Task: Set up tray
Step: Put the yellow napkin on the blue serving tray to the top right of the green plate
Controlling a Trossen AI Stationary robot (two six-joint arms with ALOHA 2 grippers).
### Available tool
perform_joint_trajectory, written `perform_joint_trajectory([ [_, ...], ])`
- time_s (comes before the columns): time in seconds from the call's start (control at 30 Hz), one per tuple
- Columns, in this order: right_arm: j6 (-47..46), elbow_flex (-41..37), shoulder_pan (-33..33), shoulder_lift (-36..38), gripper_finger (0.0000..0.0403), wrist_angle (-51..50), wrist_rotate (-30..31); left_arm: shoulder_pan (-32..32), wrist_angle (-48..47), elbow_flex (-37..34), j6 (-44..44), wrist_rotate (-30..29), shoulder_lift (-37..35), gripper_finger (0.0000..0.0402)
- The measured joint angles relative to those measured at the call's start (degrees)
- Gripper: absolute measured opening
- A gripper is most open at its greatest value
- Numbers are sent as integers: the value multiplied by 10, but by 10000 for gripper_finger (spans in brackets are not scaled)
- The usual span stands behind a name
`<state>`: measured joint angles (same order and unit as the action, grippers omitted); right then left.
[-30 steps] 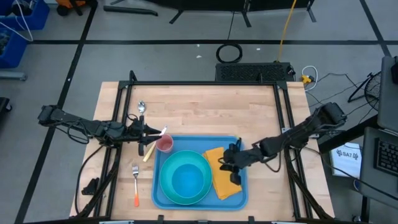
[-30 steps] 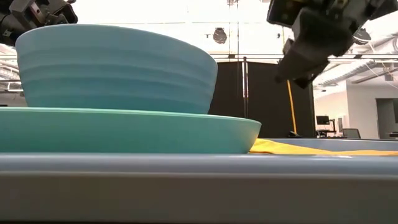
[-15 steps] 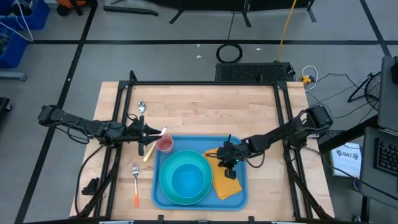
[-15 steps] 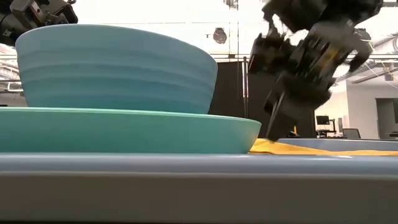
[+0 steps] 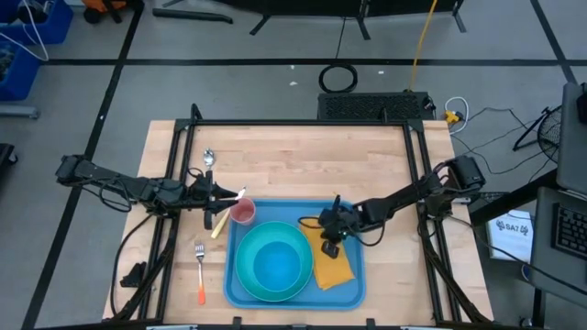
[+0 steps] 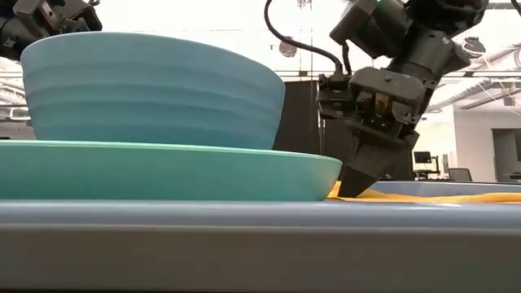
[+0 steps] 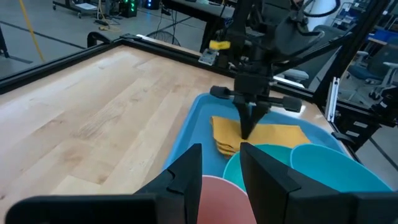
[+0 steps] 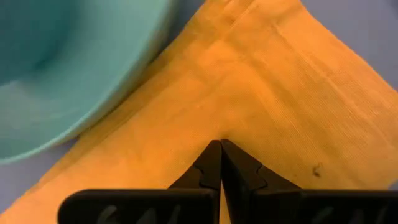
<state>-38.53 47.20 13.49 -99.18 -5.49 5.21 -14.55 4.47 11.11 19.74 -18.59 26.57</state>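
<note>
napkin [image 5: 332,266] from right gripper [image 5: 328,247]: directly under your pinched-together jaws, long axis running near–far on the tray [image 5: 353,291].
left gripper [image 5: 240,207]: your jaws are part open near the pink cup [image 5: 243,214].

I count one tray [image 5: 358,280], one plate [image 5: 240,275], one bowl [image 5: 272,263], one napkin [image 5: 335,270], one pink cup [image 5: 243,213], one fork [image 5: 200,272], one spoon [image 5: 209,159]

Two dark, slim jointed arms with black looping cables; matte black wedge-shaped fingers [image 8: 217,168] tapering to narrow tips.
</note>
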Motion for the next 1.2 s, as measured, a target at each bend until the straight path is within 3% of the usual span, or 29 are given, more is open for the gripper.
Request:
perform_joint_trajectory([
  [0.2,-99,-1,35,22,0,-92,80,0,-5,0,-3,1,0,113],
  [0.6,-238,-2,107,24,0,-155,69,0,-14,0,-3,5,0,113],
  [1.0,-175,-2,119,24,0,-151,-1,0,-14,0,-5,5,0,113],
  [1.2,-148,-3,111,39,0,-154,6,0,-14,0,-5,2,0,113],
])
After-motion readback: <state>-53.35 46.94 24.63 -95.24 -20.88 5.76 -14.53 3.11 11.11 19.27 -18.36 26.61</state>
